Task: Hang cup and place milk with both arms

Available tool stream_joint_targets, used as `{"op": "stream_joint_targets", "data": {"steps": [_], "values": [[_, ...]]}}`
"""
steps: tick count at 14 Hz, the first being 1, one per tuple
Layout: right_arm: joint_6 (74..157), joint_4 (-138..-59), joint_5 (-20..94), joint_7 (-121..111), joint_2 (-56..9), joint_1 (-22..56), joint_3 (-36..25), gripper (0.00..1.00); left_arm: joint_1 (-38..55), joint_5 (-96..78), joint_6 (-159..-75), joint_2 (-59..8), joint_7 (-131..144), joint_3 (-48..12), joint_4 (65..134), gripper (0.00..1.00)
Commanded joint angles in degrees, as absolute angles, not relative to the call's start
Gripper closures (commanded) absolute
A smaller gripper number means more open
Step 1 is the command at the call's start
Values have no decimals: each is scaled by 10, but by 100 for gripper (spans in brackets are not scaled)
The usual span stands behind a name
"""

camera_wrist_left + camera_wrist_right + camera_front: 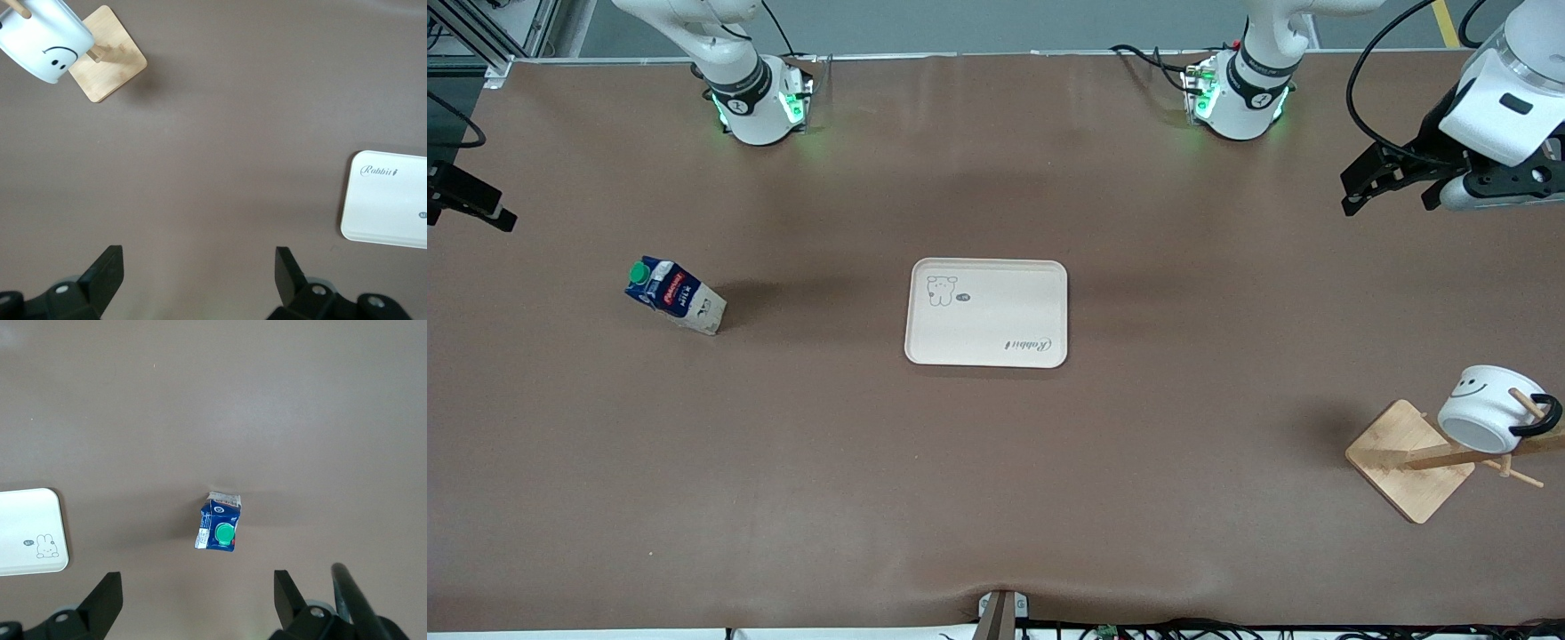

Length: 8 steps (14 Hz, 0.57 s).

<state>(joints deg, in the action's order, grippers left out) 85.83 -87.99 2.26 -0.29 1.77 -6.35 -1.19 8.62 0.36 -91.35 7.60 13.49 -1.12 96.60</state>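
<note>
Brown table [996, 498]: milk [675, 296] upright, cap upward.

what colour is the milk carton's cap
Green, on the milk; the right wrist view shows the cap best.

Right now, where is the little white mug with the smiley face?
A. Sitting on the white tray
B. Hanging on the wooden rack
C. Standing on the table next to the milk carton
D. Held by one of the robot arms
B: the mug hangs by its black handle on a peg of the wooden rack at the left arm's end of the table, apart from the tray and the milk carton.
</note>
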Motion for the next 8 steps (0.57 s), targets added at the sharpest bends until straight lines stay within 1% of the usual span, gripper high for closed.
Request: {"op": "stream_joint_targets", "data": {"steps": [1,7,8], "values": [[846,-863,20,-1,11,-65,-9,0,90,1,-882,69,127,-6,942,0],[848,-862,19,-1,10,-69,-9,0,85,4,-868,72,106,-6,932,0],[850,-862,19,-2,10,-69,-9,0,71,4,-868,71,105,-16,933,0]]}}
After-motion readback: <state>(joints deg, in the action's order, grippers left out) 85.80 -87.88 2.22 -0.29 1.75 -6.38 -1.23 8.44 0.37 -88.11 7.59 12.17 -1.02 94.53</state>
